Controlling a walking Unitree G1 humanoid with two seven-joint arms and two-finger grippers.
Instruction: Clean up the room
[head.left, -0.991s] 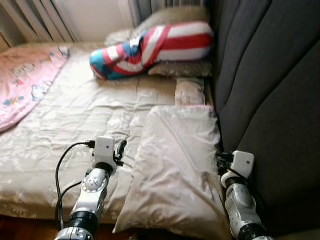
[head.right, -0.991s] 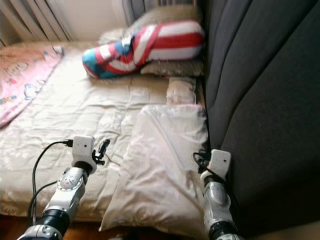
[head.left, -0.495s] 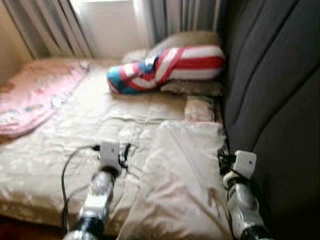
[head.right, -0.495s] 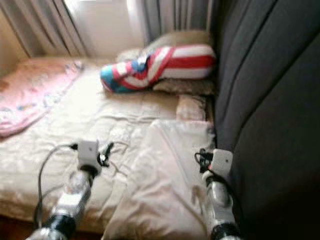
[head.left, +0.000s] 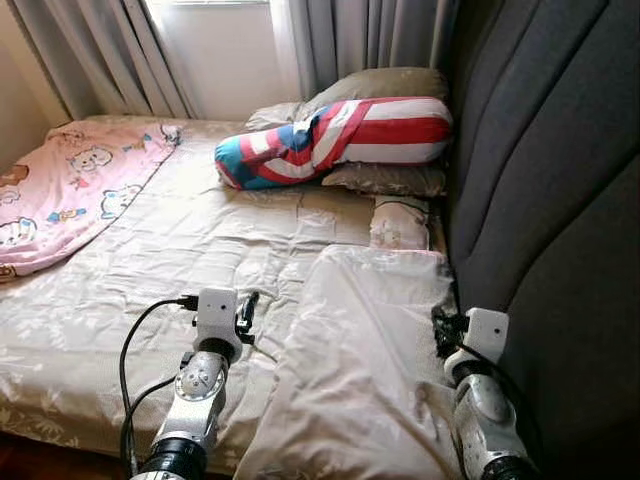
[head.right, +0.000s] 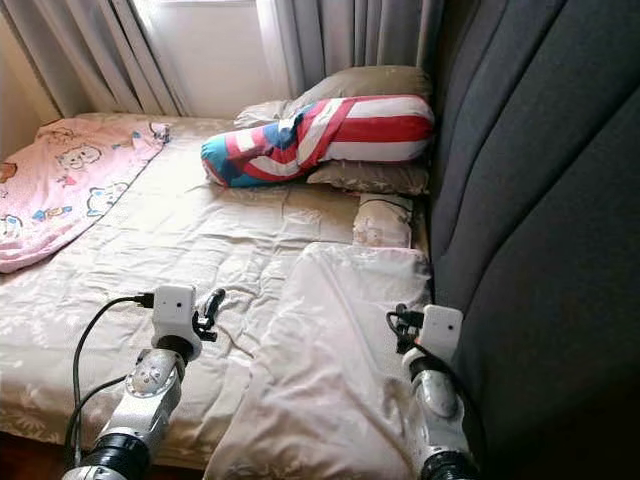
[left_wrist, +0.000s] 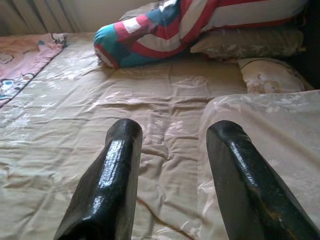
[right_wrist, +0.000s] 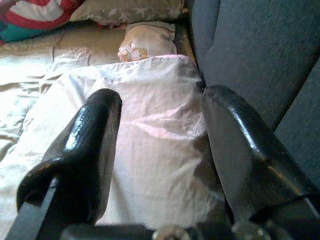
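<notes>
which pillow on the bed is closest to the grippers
The large pale pillow lying along the dark headboard, between the left gripper and right gripper. The striped bolster, tan pillows and small printed pillow lie farther up the bed.

grey curtains (head.left: 360, 40) flank a bright window (head.left: 215, 50); dark padded headboard (head.left: 540, 190).

No readable text, labels, brands or numbers anywhere. Just cartoon animal prints on the pink blanket (head.left: 70, 190) and a small pillow (head.left: 399, 222), plus stripes on the bolster (head.left: 335, 138). No actual words.

Headboard (head.left: 540, 200) tight beside pale pillow (head.left: 370, 350)
</notes>
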